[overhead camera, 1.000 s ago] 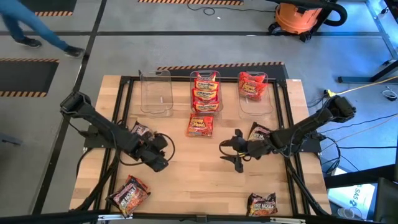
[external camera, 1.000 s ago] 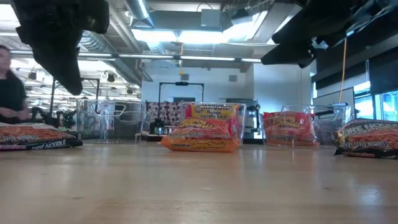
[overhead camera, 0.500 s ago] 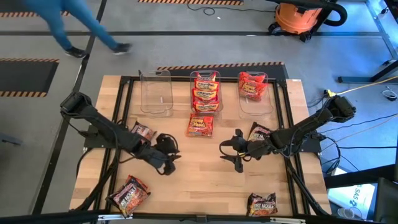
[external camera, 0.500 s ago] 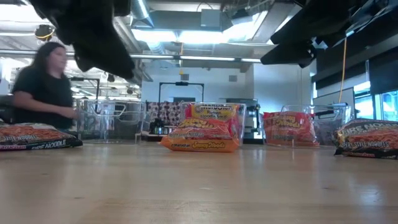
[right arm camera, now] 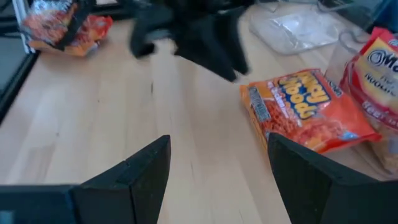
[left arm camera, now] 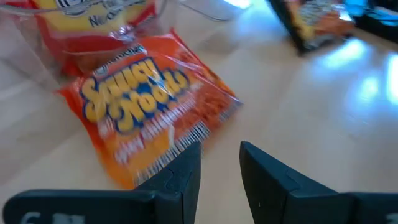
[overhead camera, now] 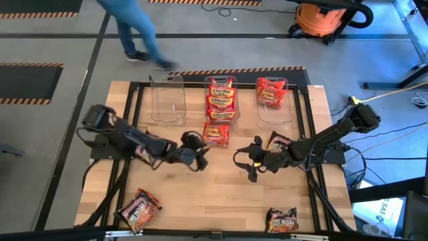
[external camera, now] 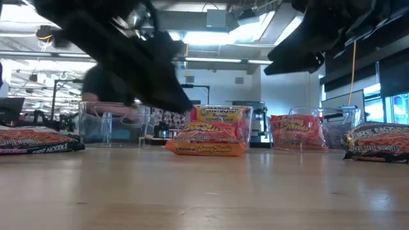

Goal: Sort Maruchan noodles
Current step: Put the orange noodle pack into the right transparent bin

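Note:
One orange Maruchan packet lies flat on the table in front of the middle bin, which holds more orange packets. The right bin holds red ones. Dark packets lie at the right, near left and near right. My left gripper hovers just left of and nearer than the loose orange packet, fingers a little apart and holding nothing. My right gripper hangs partly open above bare table, right of that packet.
The left bin is clear and holds nothing. A black frame runs around the work area. A person walks on the floor beyond the far edge. An orange vacuum stands far right. Bare wood lies between the two grippers.
My left arm has swung toward the table's right and far side, from near the left dark packet to just beside the loose orange packet. My right gripper has shifted slightly toward the left. The person beyond the table has walked rightward.

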Controlling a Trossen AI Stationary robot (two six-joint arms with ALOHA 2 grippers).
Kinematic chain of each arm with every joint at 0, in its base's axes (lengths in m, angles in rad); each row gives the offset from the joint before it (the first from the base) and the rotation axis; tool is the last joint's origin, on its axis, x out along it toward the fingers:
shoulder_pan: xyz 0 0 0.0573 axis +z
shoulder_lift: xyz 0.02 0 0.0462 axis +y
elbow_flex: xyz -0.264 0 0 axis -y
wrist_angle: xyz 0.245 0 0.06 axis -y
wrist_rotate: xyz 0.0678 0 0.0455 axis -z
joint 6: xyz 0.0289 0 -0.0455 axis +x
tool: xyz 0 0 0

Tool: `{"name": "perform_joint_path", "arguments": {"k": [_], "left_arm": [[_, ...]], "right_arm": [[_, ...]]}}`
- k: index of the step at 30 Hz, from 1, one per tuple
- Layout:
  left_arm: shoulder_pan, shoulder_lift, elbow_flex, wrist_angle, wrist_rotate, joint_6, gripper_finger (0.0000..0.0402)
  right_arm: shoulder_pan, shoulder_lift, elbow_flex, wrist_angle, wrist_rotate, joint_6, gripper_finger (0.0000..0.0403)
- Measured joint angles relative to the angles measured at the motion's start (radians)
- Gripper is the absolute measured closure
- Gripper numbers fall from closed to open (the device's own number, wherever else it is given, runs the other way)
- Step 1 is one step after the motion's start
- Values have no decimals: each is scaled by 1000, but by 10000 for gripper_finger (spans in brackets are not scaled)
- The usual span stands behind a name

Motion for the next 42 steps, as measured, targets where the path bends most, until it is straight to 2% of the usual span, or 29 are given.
{"name": "perform_joint_path", "arguments": {"k": [7, 12, 15, 22, 26, 30, 34, 38, 42], "left_arm": [[126, 151, 106, 52, -7, 121, 296], [180, 239, 146, 68, 133, 124, 296], [159, 253, 150, 88, 193, 145, 296], [27, 256, 146, 173, 368, 332, 296], [-24, 221, 143, 160, 324, 314, 296], [-72, 129, 144, 150, 262, 326, 296], [-128, 69, 145, 63, 252, 338, 296], [-173, 98, 146, 31, 220, 338, 296], [-186, 180, 141, 27, 150, 298, 296]], "right_arm": [[0, 41, 0, -4, -11, 10, 155], [0, 48, 0, -4, -11, 11, 155], [0, 48, 0, -11, -10, 29, 155], [0, 36, 0, -11, 16, 110, 155], [-11, 30, 22, -17, 10, 142, 154], [-71, 27, 49, -17, -129, 215, 134], [-158, 41, 50, -39, -256, 313, 87], [-244, 89, 50, -36, -337, 333, 49], [-316, 164, 50, 0, -430, 347, 37]]}}
